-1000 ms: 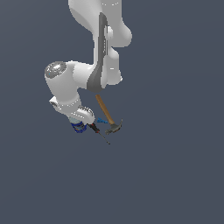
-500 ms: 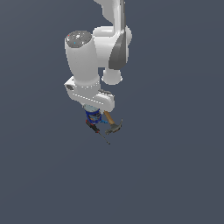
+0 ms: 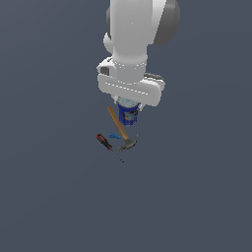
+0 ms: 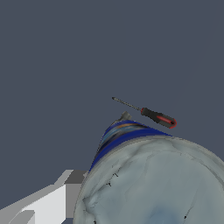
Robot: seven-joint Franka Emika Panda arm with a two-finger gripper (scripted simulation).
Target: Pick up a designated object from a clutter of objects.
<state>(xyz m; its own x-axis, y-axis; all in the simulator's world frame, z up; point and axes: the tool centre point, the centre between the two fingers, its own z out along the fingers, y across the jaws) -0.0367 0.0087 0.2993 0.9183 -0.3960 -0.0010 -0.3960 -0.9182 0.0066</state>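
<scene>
Over a plain dark-grey floor, your gripper [image 3: 129,106] hides only part of its fingers, so I cannot tell their grip; the blue can [image 3: 128,115] sits under it, above the hammer [image 3: 123,132]. Confirm hold, then lift.

Both views are evenly and moderately lit against a flat, dim slate-grey ground. No cast shadows show on the ground. The glossy white robot arm [image 3: 132,44] shades gradually from bright at its middle to grey at its sides, without hard glare. The exterior view is soft; small items render coarsely. In the wrist view, the silver-grey lid of the blue cylindrical can [image 4: 153,183] looks smeared and mottled at close range.
</scene>
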